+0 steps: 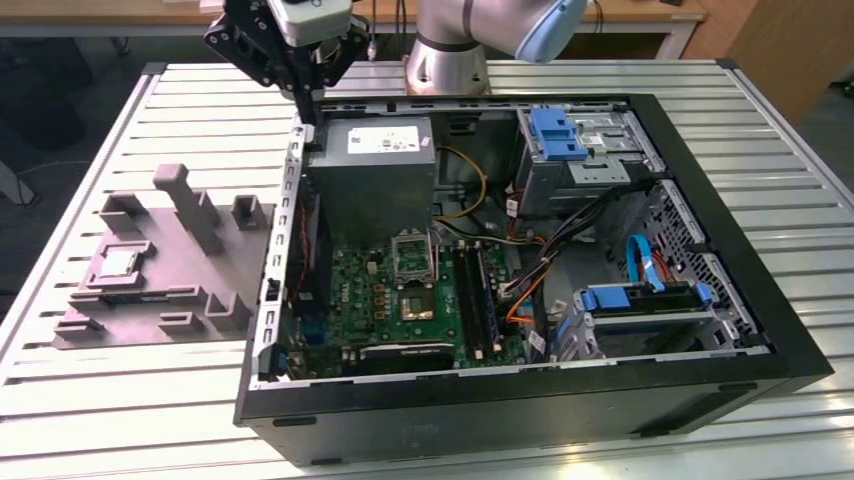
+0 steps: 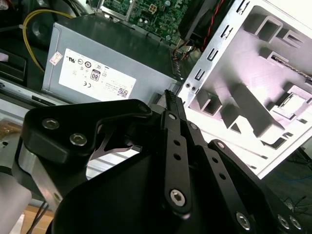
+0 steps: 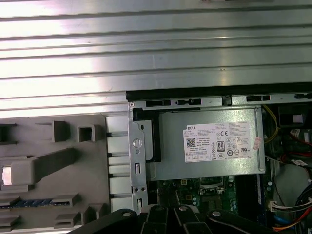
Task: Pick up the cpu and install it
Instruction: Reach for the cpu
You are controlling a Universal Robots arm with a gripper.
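Bright, even light.
Glare whitens the counter [image 3: 146, 48] in the first wrist view, the tray [image 2: 273, 73] in the second wrist view.

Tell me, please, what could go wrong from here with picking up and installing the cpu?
The gripper hangs over the case's side wall beside the power supply; a low sideways move could clip it. The cpu lies in the tray between raised blocks, which may catch a descent. Cables cross the board near the socket and could snag.
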